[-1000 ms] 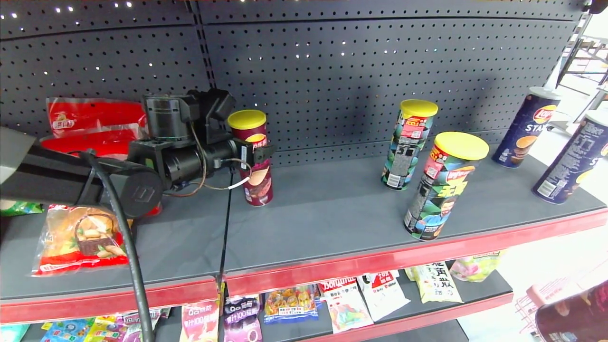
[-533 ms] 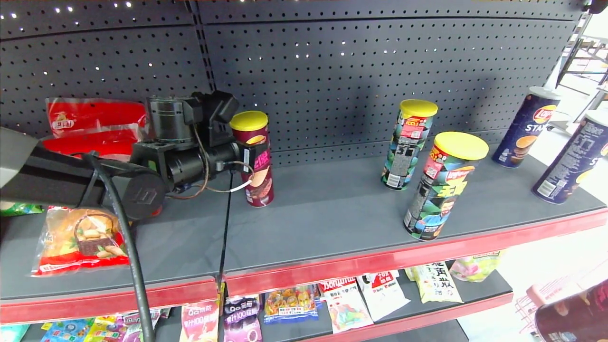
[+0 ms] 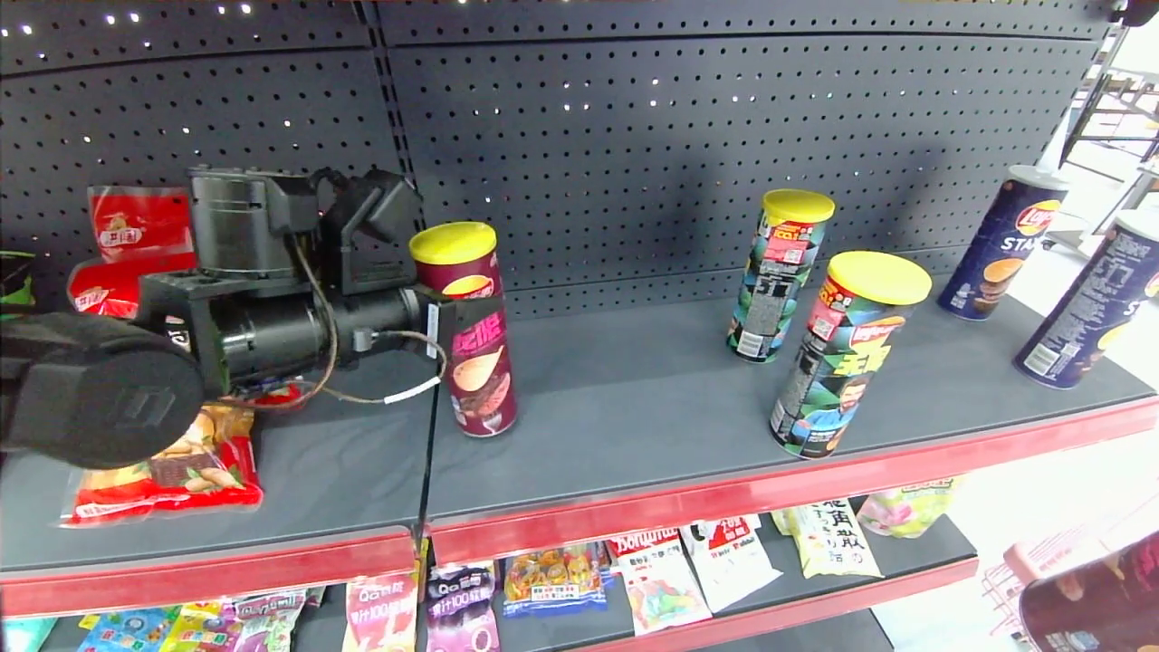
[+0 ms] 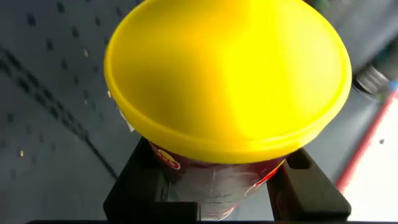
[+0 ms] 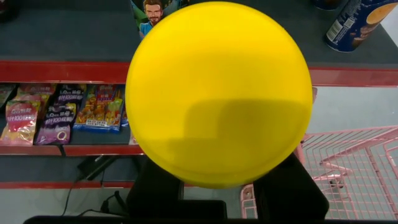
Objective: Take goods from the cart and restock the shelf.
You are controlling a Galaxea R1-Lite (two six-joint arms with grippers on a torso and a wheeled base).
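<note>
On the shelf [image 3: 616, 426], red bags [image 3: 136, 226] lean at the left rear against the pegboard [image 3: 634, 136], and a peanut bag [image 3: 172, 480] lies near the left front edge. Two multicoloured yellow-lidded cans [image 3: 847, 358] stand right of the middle, and two dark blue cans [image 3: 996, 244] stand at the right end. Snack packets [image 3: 652, 580] line the lower shelf [image 3: 942, 543].

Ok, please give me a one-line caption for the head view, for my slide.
The left jaws grip a maroon can upright at the shelf, two green cans to its right.
</note>
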